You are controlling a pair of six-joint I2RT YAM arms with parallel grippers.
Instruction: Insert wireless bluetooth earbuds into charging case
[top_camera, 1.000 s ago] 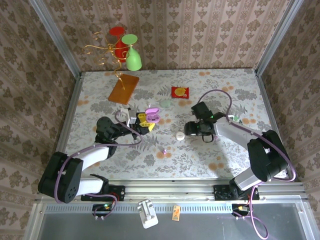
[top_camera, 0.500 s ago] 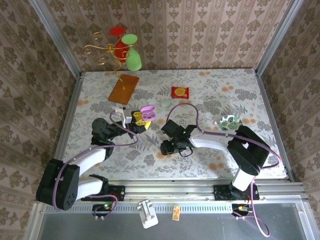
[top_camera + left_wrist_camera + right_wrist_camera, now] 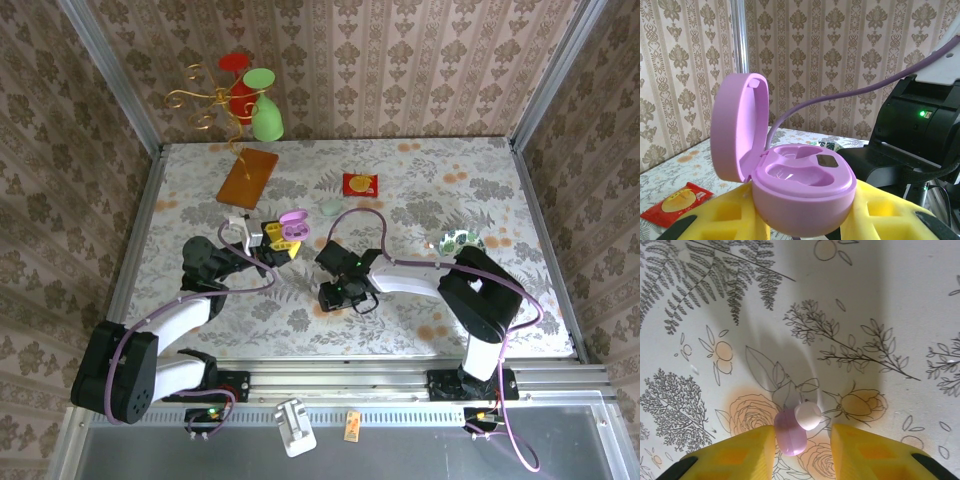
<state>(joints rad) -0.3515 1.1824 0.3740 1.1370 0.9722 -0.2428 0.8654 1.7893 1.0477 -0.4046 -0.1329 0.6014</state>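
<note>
Floral table [image 3: 420,170]: at left the left gripper [image 3: 283,242] pinches the open pink case [image 3: 800,185], while the right gripper [image 3: 802,440], just swung in from the right, now straddles the bud [image 3: 791,434] lying near centre, fingers spread, seemingly ready to close.

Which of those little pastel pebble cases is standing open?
The pink case, held in the left gripper: its lid is flipped up. The pale green case lies farther back on the table, apparently shut.
</note>
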